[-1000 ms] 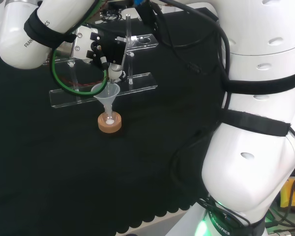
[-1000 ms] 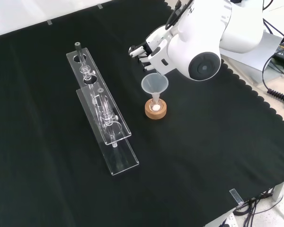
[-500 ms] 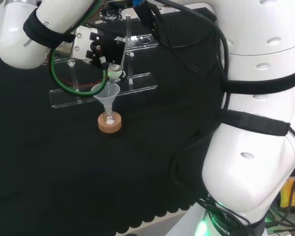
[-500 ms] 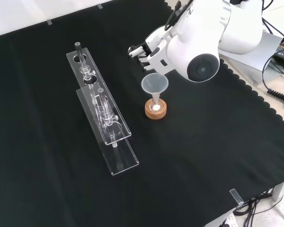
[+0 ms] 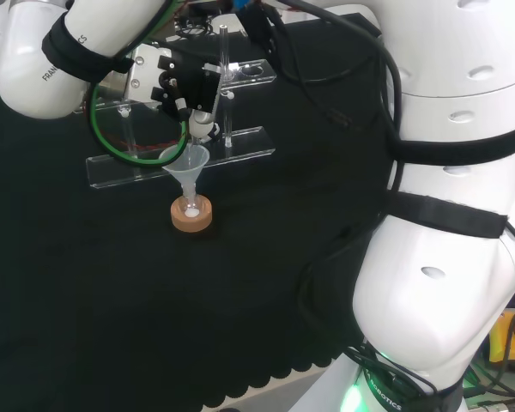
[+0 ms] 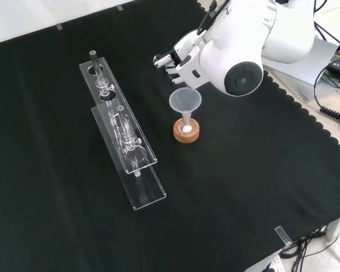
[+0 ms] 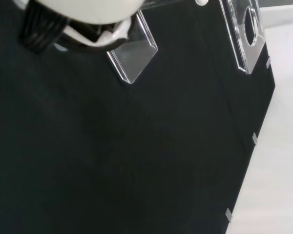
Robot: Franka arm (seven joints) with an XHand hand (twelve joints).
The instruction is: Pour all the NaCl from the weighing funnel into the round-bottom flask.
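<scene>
Count at this frame: 1 arm, 1 hand (image 6: 175, 59). 1 clear funnel (image 6: 185, 102) was on the tabletop (image 6: 243, 187), and 1 cork ring stand (image 6: 187, 132) under it. The flask (image 6: 186, 128) in that ring was barely visible; counted 1. Clear acrylic rack (image 6: 120, 131): 1, made of 2 long plates, nearer the tabletop's far-left edge in the front view. The upper plate had 2 round holes showing at one end. Glass pieces in the rack were clear on clear, so no reliable count. 1 dark-capped post (image 6: 93, 55) stood at the rack's end. 1 black cloth.
</scene>
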